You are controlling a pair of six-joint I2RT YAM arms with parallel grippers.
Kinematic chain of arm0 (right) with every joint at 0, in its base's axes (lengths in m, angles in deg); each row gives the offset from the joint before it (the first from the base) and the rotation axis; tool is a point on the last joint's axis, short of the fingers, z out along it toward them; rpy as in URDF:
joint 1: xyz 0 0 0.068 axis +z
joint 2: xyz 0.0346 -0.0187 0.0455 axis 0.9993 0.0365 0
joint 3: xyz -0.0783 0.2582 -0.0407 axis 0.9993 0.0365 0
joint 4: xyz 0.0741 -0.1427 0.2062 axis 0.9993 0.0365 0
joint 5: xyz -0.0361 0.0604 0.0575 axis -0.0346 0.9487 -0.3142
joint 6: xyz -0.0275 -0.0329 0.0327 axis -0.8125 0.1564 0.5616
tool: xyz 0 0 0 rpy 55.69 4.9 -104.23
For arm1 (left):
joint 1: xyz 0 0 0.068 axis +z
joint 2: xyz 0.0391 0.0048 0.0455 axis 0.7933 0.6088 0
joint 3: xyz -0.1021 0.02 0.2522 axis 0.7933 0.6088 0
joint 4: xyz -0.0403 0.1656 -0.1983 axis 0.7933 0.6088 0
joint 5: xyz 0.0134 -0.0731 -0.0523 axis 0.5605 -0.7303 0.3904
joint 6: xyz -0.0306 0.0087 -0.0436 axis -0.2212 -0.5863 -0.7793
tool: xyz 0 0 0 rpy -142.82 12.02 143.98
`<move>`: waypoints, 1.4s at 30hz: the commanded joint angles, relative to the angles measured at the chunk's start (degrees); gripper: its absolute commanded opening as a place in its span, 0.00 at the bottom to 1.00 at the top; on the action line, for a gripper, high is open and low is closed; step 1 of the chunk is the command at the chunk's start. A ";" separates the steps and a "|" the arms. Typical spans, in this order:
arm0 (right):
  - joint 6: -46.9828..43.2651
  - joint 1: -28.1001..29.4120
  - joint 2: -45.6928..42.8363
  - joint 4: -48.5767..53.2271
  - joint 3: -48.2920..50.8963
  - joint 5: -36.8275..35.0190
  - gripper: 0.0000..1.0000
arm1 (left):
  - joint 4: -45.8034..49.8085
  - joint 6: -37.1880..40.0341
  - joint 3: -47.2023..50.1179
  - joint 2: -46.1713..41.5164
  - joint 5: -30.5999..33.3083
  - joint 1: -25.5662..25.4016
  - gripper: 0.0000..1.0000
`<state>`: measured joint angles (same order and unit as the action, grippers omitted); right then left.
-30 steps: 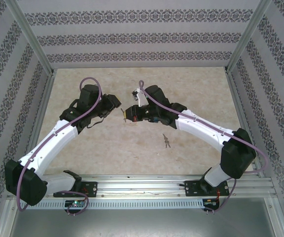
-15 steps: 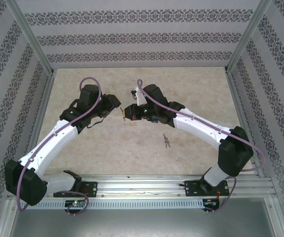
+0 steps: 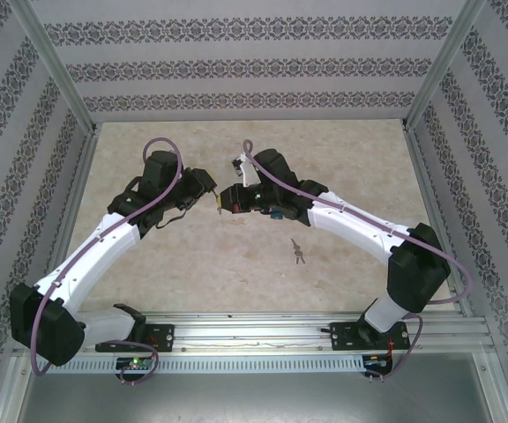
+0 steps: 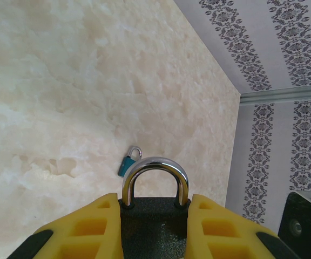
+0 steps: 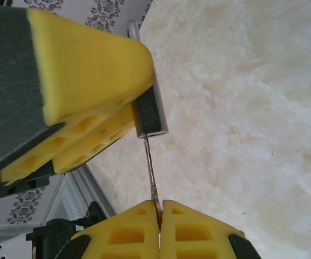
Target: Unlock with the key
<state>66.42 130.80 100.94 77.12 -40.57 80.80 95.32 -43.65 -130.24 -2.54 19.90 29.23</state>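
Clamping the black padlock (image 4: 154, 229) in the left gripper (image 4: 154, 202) at the bottom centre of the left wrist view, with the yellow fingers (image 4: 99, 226) pressed against either flank of the body. Leaving the silver shackle (image 4: 155, 162) poking out above them, closed. Holding the lock up off the table (image 4: 63, 81), presumably to turn the keyway face bare toward the other arm.

Pinching the key (image 5: 151, 164) by its near end in the right gripper (image 5: 160, 208) at the bottom of the right wrist view, fingertips (image 5: 193, 226) squeezed together on it with no gap showing. Pointing the thin blade up the frame, tip touching the underside of the padlock body just above centre. Not being able to tell the depth of seating in the keyway.

Bringing both grippers nose to nose just left of centre in the top view, likely for lining blade and slot up on one axis.

Leaving a small teal padlock (image 4: 127, 163) lying on the table beyond the shackle, and a loose bunch of keys (image 3: 298, 251) lying lower right of centre in the top view, both untouched.

Judging the step in hand as seating the blade. Probably needing a push along the blade's line next, then a twist of the right wrist. Risking a bent or slipping blade if coming in off-axis.
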 commanded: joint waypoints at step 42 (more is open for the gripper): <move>9.35 1.77 -0.30 -21.29 1.72 -4.64 0.00 | -3.05 -0.96 -1.12 0.10 -0.59 -1.62 0.00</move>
<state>74.62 131.31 99.58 63.61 -35.55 75.86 92.48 -44.11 -130.30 -2.54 21.30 29.14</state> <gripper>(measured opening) 0.053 0.243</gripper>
